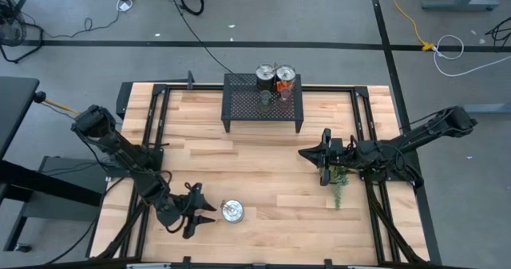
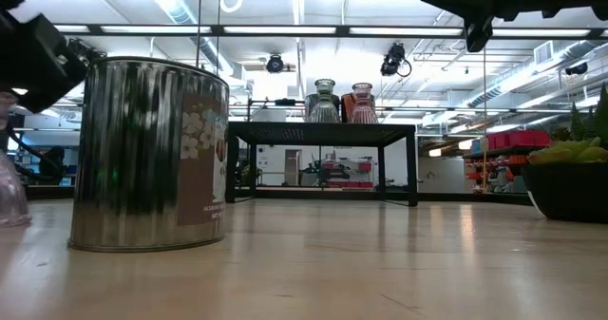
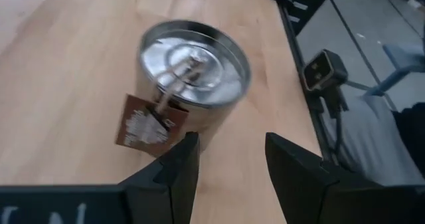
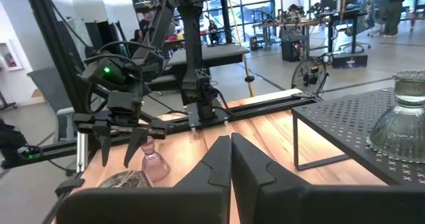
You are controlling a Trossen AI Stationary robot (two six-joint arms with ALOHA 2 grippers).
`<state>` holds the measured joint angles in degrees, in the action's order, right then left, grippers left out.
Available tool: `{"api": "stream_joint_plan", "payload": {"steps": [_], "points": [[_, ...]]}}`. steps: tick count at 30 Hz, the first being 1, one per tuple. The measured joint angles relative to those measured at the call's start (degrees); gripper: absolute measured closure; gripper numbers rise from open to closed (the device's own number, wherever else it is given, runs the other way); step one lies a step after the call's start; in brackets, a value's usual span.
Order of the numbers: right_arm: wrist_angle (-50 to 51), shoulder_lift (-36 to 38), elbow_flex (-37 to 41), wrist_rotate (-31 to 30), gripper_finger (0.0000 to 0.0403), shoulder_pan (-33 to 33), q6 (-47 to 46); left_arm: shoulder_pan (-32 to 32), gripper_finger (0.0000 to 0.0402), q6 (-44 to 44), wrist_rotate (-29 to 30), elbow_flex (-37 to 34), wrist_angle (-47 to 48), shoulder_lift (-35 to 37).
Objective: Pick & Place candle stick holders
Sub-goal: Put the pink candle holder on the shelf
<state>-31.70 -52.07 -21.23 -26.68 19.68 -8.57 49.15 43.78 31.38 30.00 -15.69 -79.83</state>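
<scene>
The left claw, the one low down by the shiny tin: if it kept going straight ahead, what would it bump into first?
Most likely the round silvery tin, which sits straight ahead of the left gripper, its open fingers empty. The gap between them is hard to judge.

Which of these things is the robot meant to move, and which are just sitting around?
For the job:
- pinkish-brown see-through bell-shaped candle holder on the table, by the left pincer
- pale green glass candle holder on the black mesh rack
- second pinkish candle holder beside it

Just lying about:
- round silvery tin with a brown tag
- two silvery tins on the rack
- green potted plant
</scene>
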Motion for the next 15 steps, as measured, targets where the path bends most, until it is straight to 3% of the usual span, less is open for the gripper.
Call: {"api": "stream_joint_plan", "payload": {"steps": [15], "points": [[0.00, 0.00, 0.00, 0.79, 0.0395, 0.02, 0.01, 1.00, 0.0225, -12.08, 1.80, -0.02, -4.48, 2.33]]}}
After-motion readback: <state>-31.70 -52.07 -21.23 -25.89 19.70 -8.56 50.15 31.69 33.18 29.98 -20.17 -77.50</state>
